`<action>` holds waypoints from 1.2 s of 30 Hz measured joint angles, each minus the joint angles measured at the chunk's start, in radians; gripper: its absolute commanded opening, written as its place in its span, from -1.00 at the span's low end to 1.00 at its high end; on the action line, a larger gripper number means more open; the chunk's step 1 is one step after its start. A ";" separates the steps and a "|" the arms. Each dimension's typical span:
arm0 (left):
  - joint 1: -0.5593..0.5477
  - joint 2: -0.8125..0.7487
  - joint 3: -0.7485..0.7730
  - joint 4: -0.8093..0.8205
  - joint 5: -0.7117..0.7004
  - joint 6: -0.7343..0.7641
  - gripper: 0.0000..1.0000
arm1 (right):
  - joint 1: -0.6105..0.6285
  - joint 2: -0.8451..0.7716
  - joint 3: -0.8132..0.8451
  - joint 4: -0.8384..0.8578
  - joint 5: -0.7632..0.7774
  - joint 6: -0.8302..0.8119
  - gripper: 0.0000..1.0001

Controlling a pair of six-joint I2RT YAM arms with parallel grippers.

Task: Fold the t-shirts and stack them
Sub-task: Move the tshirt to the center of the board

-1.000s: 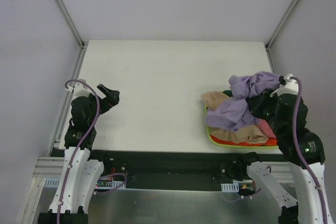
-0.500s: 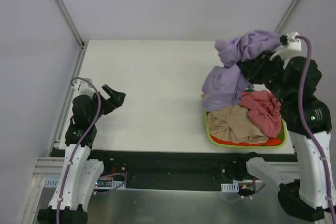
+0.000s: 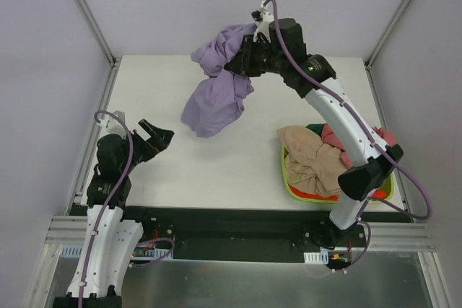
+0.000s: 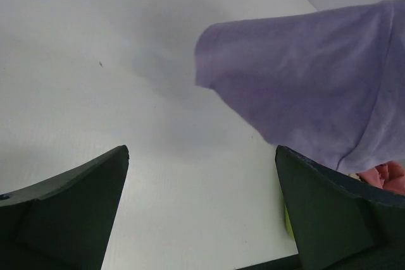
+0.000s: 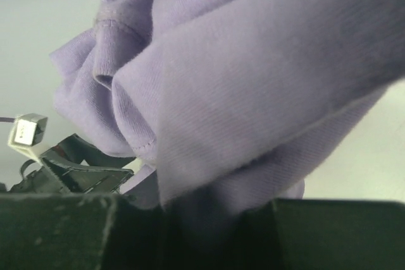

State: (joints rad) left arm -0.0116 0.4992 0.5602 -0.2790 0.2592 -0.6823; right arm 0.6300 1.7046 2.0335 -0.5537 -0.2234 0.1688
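Observation:
A large lavender t-shirt (image 3: 214, 99) hangs in the air over the back middle of the table, bunched at the top. My right gripper (image 3: 244, 60) is shut on that bunch, and the cloth (image 5: 253, 80) fills the right wrist view and hides the fingertips (image 5: 199, 219). A tan t-shirt (image 3: 310, 160) and a pinkish-red one (image 3: 336, 137) lie crumpled in the basket. My left gripper (image 3: 156, 135) stands open and empty low at the table's left (image 4: 201, 153), with the hanging lavender cloth (image 4: 310, 86) ahead of it to the right.
The lime-green basket (image 3: 287, 184) sits at the table's front right, with shirts spilling over its rim. Metal frame posts (image 3: 97, 27) rise at the back corners. The right arm (image 3: 339, 110) stretches diagonally over the basket.
The right arm has lifted the lavender shirt out of the basket and swung it up and left over the table's back middle. The left arm has barely shifted.

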 measured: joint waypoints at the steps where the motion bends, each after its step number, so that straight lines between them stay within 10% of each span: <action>1: 0.000 -0.002 0.003 -0.011 -0.008 -0.004 0.98 | 0.004 0.027 0.007 0.000 -0.011 0.012 -0.76; 8: 0.000 0.038 0.006 -0.047 -0.053 -0.010 0.98 | -0.085 0.122 -0.150 0.010 -0.029 -0.020 0.89; 30: -0.111 0.591 0.007 -0.066 -0.158 -0.028 0.98 | -0.193 -0.152 -0.682 0.203 0.042 -0.209 0.93; 36: -0.202 0.711 0.012 -0.072 -0.244 -0.050 0.52 | -0.192 -0.152 -0.741 0.234 0.064 -0.217 0.93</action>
State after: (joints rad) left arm -0.2138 1.2098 0.5724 -0.3508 0.0154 -0.7319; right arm 0.4385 1.5524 1.2922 -0.3195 -0.1589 -0.0486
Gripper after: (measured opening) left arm 0.874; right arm 0.963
